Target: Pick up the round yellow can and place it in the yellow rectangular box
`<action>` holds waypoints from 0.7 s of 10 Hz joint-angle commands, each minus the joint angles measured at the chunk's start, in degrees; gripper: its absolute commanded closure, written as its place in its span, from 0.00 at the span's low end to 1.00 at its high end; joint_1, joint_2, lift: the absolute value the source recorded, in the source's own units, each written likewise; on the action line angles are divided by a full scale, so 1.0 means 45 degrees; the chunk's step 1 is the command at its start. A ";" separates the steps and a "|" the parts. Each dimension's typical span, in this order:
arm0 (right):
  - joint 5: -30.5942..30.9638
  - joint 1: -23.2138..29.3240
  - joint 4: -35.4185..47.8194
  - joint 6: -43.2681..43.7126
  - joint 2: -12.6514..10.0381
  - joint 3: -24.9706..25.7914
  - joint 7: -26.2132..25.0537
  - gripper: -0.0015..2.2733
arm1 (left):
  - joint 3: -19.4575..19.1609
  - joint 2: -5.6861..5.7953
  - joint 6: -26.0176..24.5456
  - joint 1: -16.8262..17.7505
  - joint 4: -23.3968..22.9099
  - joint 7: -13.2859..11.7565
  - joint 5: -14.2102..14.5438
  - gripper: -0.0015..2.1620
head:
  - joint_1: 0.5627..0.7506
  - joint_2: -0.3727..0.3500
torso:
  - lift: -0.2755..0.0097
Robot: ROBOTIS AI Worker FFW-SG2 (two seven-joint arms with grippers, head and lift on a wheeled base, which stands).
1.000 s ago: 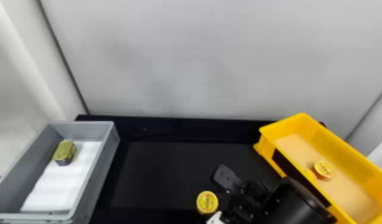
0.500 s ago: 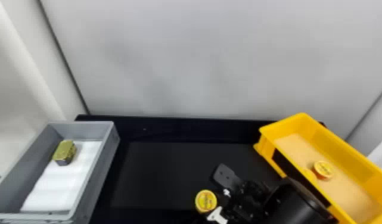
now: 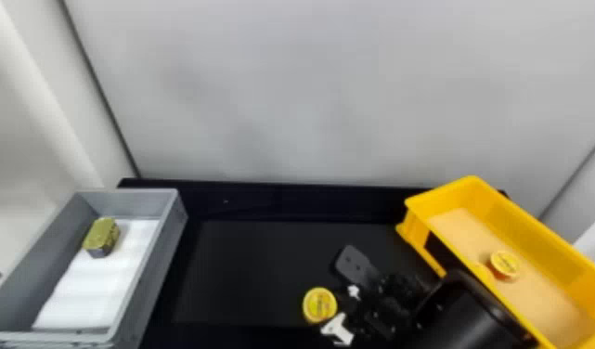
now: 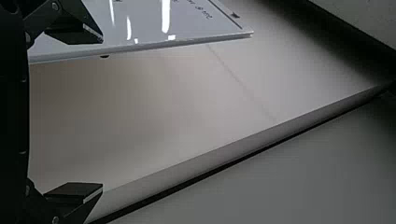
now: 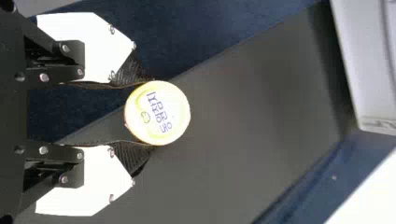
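In the head view my right gripper is at the lower middle, over the black table, shut on the round yellow can. The right wrist view has the right gripper with its two fingertips against opposite sides of the round yellow can, whose printed lid faces the camera. To the right of that arm lies the yellow rectangular box. My left gripper is open in the left wrist view, nothing between its fingers, over a pale surface.
Inside the yellow box lies another round can. On the left, a grey box holds a gold-topped tin and white sheeting. The right forearm overlaps the yellow box's near side. A pale wall rises behind the table.
The right gripper and the round yellow can held in it have shifted slightly up and left in the head view. Both boxes and their contents are unmoved.
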State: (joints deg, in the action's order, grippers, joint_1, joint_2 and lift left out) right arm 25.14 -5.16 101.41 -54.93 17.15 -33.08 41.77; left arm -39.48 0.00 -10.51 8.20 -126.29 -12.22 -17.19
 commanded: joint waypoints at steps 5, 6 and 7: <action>0.0021 -0.0434 0.3577 -0.2039 -0.0178 0.0394 0.0527 0.33 | 0.0000 -0.0033 -0.0048 -0.0103 0.0076 0.0039 -0.0027 0.07 | 0.66 0.53 | 0.77; 0.0295 -0.0493 0.3870 -0.2078 -0.0217 0.0706 0.0684 0.33 | 0.0000 -0.0033 -0.0048 -0.0162 0.0076 0.0078 -0.0027 0.07 | 0.66 0.53 | 0.77; 0.1487 -0.0571 0.3889 -0.2000 -0.0315 0.0941 0.1309 0.33 | 0.0020 -0.0033 -0.0068 -0.0201 0.0076 0.0117 -0.0027 0.07 | 0.66 0.53 | 0.77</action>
State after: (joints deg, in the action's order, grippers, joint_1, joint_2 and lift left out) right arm 27.14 -7.35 118.02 -63.97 16.17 -30.36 45.88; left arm -39.46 0.00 -10.74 7.58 -125.94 -11.82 -17.32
